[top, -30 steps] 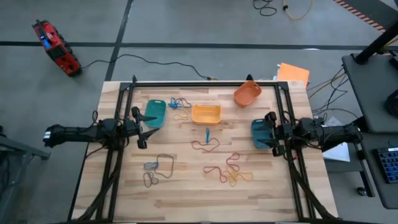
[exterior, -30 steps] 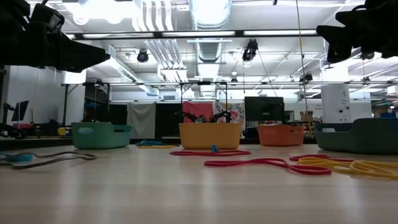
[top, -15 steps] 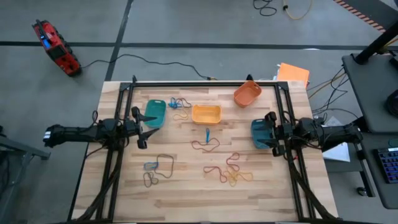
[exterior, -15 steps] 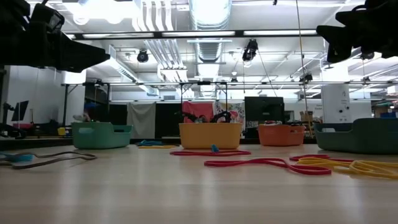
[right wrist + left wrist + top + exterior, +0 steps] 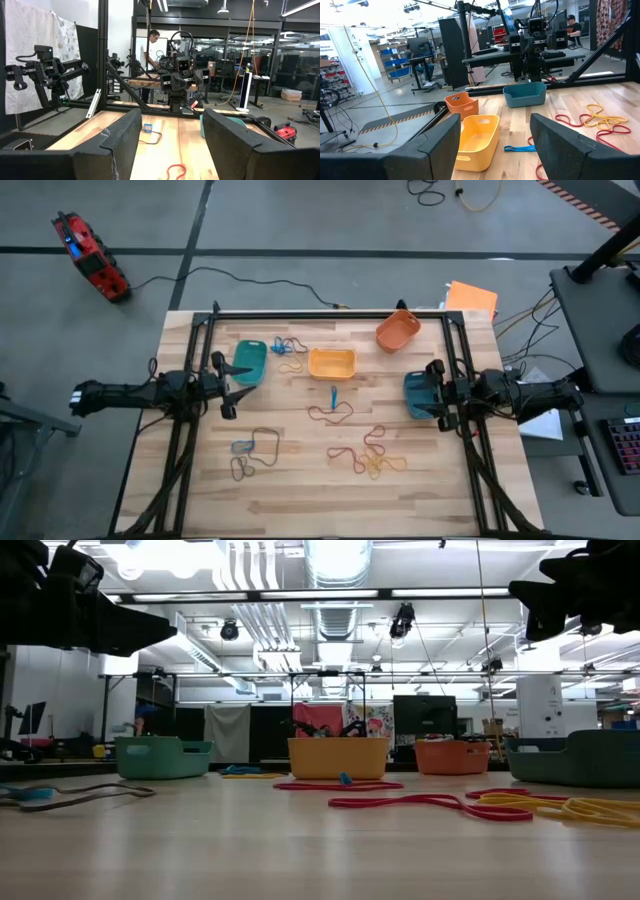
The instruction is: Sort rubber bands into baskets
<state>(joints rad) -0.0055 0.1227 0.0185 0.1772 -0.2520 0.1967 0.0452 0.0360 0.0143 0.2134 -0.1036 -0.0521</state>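
High view: the left gripper (image 5: 228, 383) hovers with fingers spread beside the teal-green basket (image 5: 249, 362). The right gripper (image 5: 432, 392) hovers over the blue basket (image 5: 418, 396), fingers also spread, holding nothing. The yellow basket (image 5: 331, 363) sits at centre, the orange basket (image 5: 397, 330) just beyond it to the right. Rubber bands (image 5: 371, 454) lie scattered on the wooden table (image 5: 300, 490).

Low view: red and yellow bands (image 5: 430, 803) lie near the yellow basket.

Left wrist view: spread fingers (image 5: 431, 145) frame the yellow basket.

No legible text, labels, brands or numbers anywhere in view.
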